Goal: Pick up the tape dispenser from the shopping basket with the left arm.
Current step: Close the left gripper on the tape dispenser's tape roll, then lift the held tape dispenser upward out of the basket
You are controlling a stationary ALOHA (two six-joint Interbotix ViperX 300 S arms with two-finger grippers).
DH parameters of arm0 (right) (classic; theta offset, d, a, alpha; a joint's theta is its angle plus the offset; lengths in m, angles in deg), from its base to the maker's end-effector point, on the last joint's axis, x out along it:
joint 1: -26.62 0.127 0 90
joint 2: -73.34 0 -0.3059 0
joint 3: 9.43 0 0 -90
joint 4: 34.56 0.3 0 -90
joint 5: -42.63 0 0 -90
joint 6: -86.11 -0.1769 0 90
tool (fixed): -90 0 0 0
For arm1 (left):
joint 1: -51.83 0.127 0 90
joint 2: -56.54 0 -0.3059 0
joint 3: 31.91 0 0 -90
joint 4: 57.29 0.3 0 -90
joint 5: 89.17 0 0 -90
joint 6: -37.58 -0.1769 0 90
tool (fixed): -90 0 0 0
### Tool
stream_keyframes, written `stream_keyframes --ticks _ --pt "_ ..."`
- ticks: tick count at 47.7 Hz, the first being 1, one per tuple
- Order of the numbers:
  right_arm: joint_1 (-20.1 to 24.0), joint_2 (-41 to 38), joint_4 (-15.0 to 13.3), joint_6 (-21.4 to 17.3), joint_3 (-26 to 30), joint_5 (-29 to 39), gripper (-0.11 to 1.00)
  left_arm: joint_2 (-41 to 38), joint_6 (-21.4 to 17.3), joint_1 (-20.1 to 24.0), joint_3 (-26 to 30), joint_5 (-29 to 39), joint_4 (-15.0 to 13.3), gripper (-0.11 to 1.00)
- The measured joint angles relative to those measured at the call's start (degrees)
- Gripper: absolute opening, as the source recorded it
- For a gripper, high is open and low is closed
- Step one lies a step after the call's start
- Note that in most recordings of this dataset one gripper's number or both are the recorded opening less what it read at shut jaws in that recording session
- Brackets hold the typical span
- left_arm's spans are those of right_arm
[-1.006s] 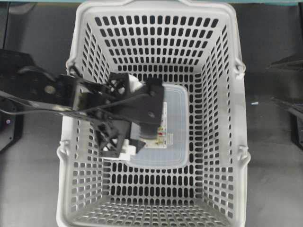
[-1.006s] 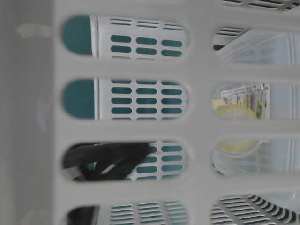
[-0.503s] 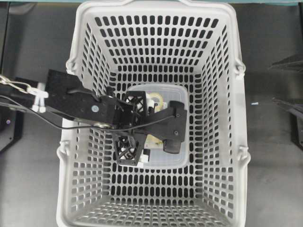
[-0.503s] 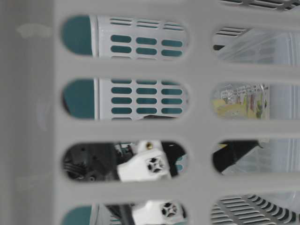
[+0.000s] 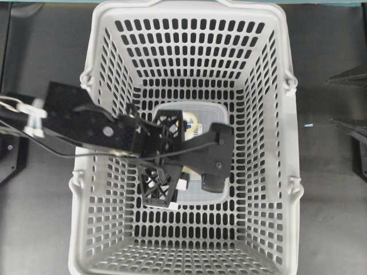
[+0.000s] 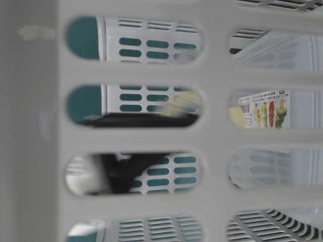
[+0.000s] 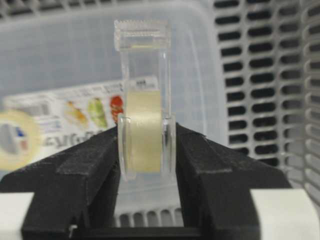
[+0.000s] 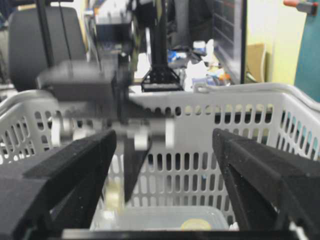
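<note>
**Operator:** Where is your left gripper, and what has it got?

**Observer:** Your black lattice-framed left gripper [image 7: 145,165] is closed on the small clear plastic tape dispenser [image 7: 143,105]. Its 2 black pads [image 7: 95,167] press the flat sides of the pale yellow tape ring, and the dispenser stands upright between them with its toothed clear end on top.

**Operator:** And where does that put the dispenser in the basket?

**Observer:** Inside the large light grey slotted plastic shopping basket [image 5: 274,143], about mid-length and nearer its left wall than its right in the overhead view. Your black left arm [image 5: 86,123] comes in over the left rim. The dispenser sits over the left part of the clear rectangular plastic box with a printed label [image 5: 198,112], which lies on the basket floor. You cannot tell from these views whether the dispenser touches that box.

**Operator:** What about the right side?

**Observer:** Your right gripper [image 8: 165,175] has its 2 black fingers [image 8: 65,175] spread wide apart with nothing between them, outside the basket, facing its wall.
</note>
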Motion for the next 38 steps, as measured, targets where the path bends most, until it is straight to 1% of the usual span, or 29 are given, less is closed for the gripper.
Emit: stream_keyframes --ticks 2,11,17,21,25,38 --pt "0.0 0.09 0.0 0.0 0.0 0.09 0.75 0.53 0.0 0.0 1.67 2.2 -0.09 0.3" --pt "0.0 0.7 0.0 0.0 0.0 0.7 0.75 2.64 0.0 0.79 13.18 16.08 0.0 0.3" --pt "-0.09 0.97 0.0 0.0 0.0 0.88 0.75 2.55 -0.18 1.49 19.07 21.8 0.0 0.3" --pt "0.0 1.05 0.0 0.0 0.0 0.97 0.75 2.64 -0.44 1.67 21.27 23.91 0.0 0.3" --pt "0.0 1.05 0.0 0.0 0.0 1.05 0.75 2.29 -0.26 1.67 22.5 24.43 -0.09 0.3" --pt "0.0 1.32 -0.09 0.0 -0.09 1.41 0.75 1.58 -0.18 2.2 22.94 24.61 -0.09 0.3"
